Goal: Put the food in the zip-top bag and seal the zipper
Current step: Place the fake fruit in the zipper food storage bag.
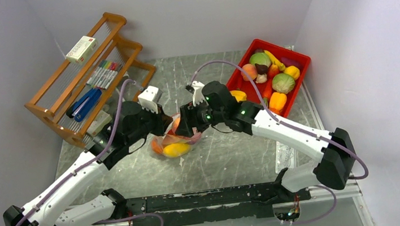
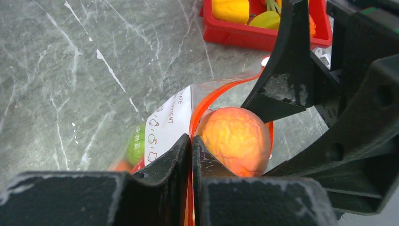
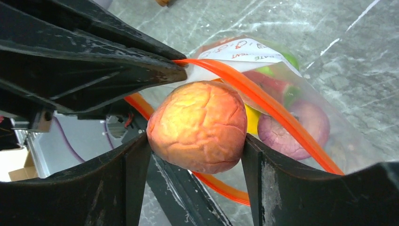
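Zip-top bag (image 1: 174, 141) sits mid-table (image 1: 231, 155) with food (image 1: 176, 149) in it. Tray (image 1: 283, 49) of more is behind-right of the bag, rack (image 1: 50, 120) behind-left.

zip-top bag (image 1: 174, 148) mostly hidden frm above, tray (image 2: 244, 37) partly hidden, label (image 2: 164, 127) illegible

Top external: fixed high, behind the arm bases (bottom edge of frame). Looks down and forward over the whole table (image 1: 231, 160); far, wide; wooden rack (image 1: 85, 75) upper left, red bin (image 1: 293, 53) upper right.
Left wrist: rides on left gripper (image 2: 191, 141), looks along own fingers, very near zip-top bag (image 2: 164, 125) and peach fruit (image 2: 235, 139); bin at top edge.
Right wrist: on right gripper (image 3: 195, 141), nearer still, fruit at centre.
Shared by all three: bag. Each wrist view also takes in the opposite gripper.
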Action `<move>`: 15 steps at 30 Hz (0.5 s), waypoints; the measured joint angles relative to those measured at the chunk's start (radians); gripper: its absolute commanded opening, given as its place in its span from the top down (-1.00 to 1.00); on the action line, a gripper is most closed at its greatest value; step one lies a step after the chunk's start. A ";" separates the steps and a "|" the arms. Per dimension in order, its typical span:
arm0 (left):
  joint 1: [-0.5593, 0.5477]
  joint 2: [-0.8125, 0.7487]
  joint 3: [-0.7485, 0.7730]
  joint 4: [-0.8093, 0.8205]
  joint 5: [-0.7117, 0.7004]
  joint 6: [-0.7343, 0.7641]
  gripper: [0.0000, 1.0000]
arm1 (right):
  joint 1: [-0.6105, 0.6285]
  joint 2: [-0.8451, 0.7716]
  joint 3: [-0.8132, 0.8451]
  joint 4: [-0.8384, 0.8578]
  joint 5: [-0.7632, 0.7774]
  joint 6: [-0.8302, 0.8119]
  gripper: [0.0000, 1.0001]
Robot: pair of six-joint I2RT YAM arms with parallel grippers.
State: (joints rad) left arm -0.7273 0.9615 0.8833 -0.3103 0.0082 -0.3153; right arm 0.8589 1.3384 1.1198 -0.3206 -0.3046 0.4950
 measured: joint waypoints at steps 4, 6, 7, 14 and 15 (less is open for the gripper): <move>0.000 -0.001 0.000 0.000 0.000 0.000 0.86 | 0.002 0.013 0.000 -0.022 0.018 -0.005 -0.52; 0.000 -0.004 0.000 0.000 0.000 0.000 0.86 | 0.002 0.011 0.001 -0.028 0.026 -0.006 -0.54; 0.000 -0.006 0.000 0.000 0.000 0.000 0.86 | 0.002 0.011 0.002 -0.029 0.029 -0.006 -0.55; 0.000 -0.010 0.000 0.000 -0.001 0.000 0.86 | 0.002 0.009 0.010 -0.030 0.031 -0.006 -0.53; 0.000 -0.010 0.000 0.000 -0.001 0.000 0.86 | 0.002 0.006 0.010 -0.030 0.031 -0.006 -0.52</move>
State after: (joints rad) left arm -0.7273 0.9512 0.8833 -0.3107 0.0074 -0.3149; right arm 0.8604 1.3449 1.1301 -0.3508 -0.2737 0.4892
